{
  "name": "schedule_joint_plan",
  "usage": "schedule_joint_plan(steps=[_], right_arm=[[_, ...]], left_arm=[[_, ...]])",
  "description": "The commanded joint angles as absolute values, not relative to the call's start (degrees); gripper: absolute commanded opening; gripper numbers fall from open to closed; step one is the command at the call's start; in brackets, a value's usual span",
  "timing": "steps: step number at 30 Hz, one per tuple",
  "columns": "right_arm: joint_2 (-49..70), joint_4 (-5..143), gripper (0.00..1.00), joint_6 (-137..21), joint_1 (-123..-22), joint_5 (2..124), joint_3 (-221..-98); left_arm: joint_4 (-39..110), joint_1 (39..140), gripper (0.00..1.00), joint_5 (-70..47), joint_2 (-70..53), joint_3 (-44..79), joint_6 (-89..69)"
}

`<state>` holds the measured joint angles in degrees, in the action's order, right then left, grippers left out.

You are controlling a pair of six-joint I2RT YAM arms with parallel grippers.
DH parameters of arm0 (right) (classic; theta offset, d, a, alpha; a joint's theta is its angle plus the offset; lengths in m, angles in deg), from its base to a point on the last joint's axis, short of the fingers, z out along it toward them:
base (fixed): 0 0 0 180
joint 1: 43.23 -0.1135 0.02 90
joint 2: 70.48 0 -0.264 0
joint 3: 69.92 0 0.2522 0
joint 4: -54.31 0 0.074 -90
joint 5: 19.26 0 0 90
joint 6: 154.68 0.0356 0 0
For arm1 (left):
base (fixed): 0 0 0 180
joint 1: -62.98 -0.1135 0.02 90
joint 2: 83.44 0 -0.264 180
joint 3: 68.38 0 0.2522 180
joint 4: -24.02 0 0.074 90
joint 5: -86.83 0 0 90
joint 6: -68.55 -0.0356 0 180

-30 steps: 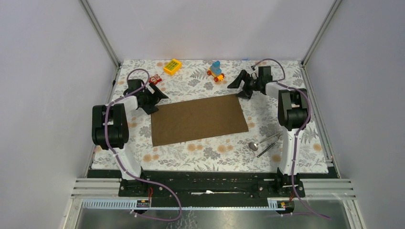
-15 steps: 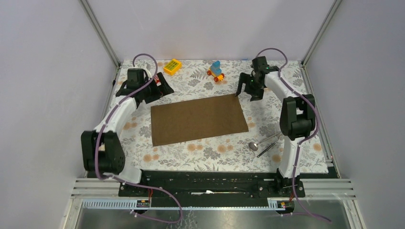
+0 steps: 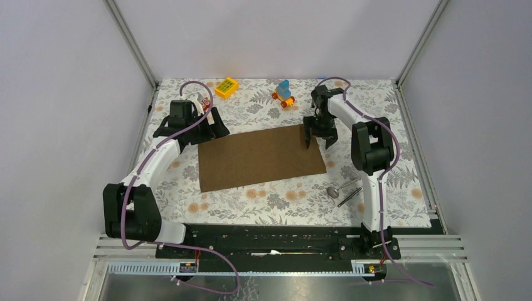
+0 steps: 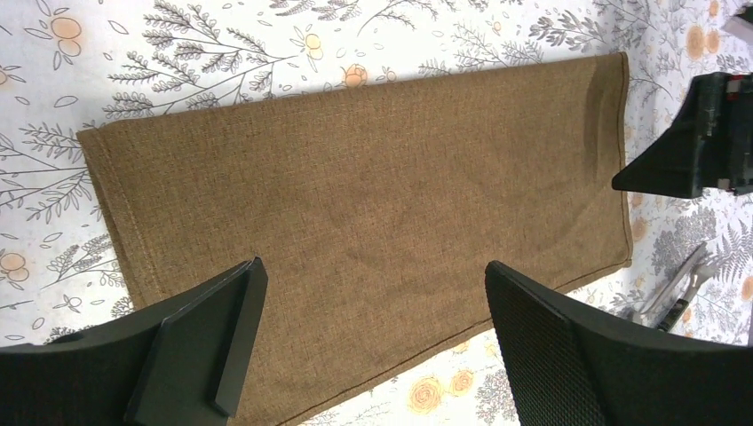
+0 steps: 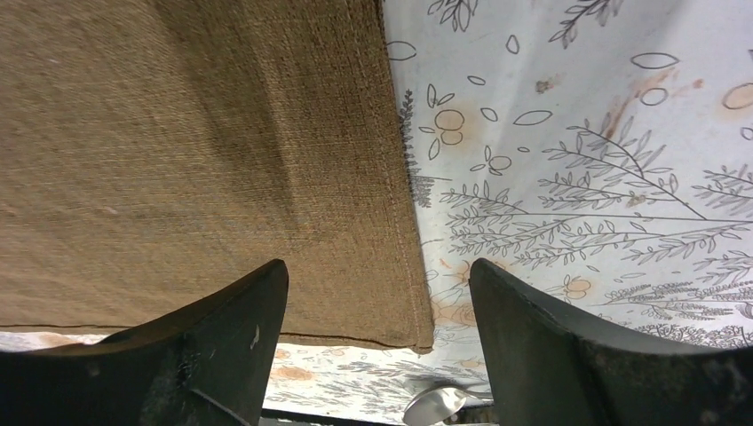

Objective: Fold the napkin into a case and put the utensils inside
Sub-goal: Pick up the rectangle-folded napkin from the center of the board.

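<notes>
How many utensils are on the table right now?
2: a spoon and a dark stick, lying side by side on the tablecloth, just off the near right corner of the napkin. None seems hidden.

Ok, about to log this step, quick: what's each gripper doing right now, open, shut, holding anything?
Left gripper: open, empty, over the napkin.
Right gripper: open, jaws either side of the napkin's edge, gripping nothing.

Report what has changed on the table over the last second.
The right gripper swung toward the near side and now hangs over the right edge of the napkin at its far corner, jaws open, nothing held. The left gripper rose, open, by the napkin's far left corner. Napkin, spoon and stick have not moved.
</notes>
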<state>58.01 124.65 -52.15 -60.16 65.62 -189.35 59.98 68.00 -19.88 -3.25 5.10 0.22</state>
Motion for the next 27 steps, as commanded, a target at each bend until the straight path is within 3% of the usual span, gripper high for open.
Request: schedule_joint_plan(steps=[1, 11, 18, 25, 27], right_arm=[[59.6, 128.42, 0.8, -55.28, -61.42, 66.72, -191.86], [62.37, 125.28, 0.65, -53.59, -63.82, 69.01, -190.87], [62.61, 121.45, 0.61, -53.37, -63.82, 69.27, -187.83], [62.78, 117.55, 0.45, -55.45, -63.82, 67.73, -183.96], [62.49, 116.57, 0.36, -56.22, -63.77, 67.73, -182.73]], left_arm=[[57.13, 68.34, 0.99, -22.18, -6.3, 4.96, -0.45], [56.62, 68.28, 0.99, -23.41, -7.23, 4.71, -0.2], [56.62, 68.33, 0.99, -23.64, -7.4, 4.71, -0.28], [56.64, 68.34, 0.99, -23.9, -7.5, 4.55, -0.38], [56.61, 68.33, 0.99, -24.01, -7.4, 4.49, -0.38]])
